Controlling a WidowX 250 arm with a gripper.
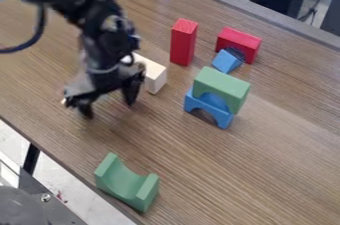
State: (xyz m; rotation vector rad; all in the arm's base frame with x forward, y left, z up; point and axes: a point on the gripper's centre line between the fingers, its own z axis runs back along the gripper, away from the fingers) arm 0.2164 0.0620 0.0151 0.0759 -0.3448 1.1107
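The black gripper (109,103) hangs low over the left part of the table, its two fingers spread apart and nothing visible between them. Just right of it and partly behind the arm lies a cream block (155,75). A red rectangular block (183,42) stands upright farther back. To its right are a red arch (240,43) and a small blue wedge (226,61) in front of the arch. A green rectangular block (224,85) rests on a blue arch (221,117) right of centre. Near the front left edge, a green curved block (126,183) lies with its hollow facing up.
The brown wooden table (266,174) has its near edge running diagonally at the lower left. A grey metal piece (41,208) sits beyond that edge. Dark equipment and cables stand behind the table at the upper right.
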